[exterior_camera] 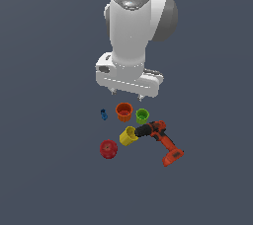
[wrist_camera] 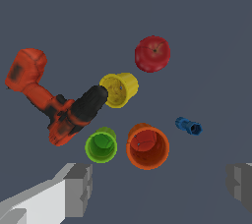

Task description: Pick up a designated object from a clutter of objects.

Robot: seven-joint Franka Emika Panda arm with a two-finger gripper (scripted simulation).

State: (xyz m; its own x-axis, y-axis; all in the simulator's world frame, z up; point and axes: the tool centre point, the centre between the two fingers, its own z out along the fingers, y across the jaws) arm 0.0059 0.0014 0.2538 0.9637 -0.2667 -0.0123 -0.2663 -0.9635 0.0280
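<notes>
Exterior view: your gripper [exterior_camera: 127, 92] hangs empty above the clutter, the small bright green plastic cup [exterior_camera: 142, 116] at the round orange plastic cup's [exterior_camera: 124, 112] 3 o'clock; wrist view: jaws wide, so centre over green, clearing the red-and-black power drill [wrist_camera: 54, 101].

No readable text, label, brand, number or sign appears in either view. The green cup [wrist_camera: 101, 146], the orange cup [wrist_camera: 147, 146], the yellow cup [wrist_camera: 119, 89], the red fruit [wrist_camera: 152, 53], the small blue piece [wrist_camera: 189, 126] and the red-and-black drill [wrist_camera: 54, 101] all show plain coloured surfaces, and the white arm [exterior_camera: 129, 26] bears no legible marking.
</notes>
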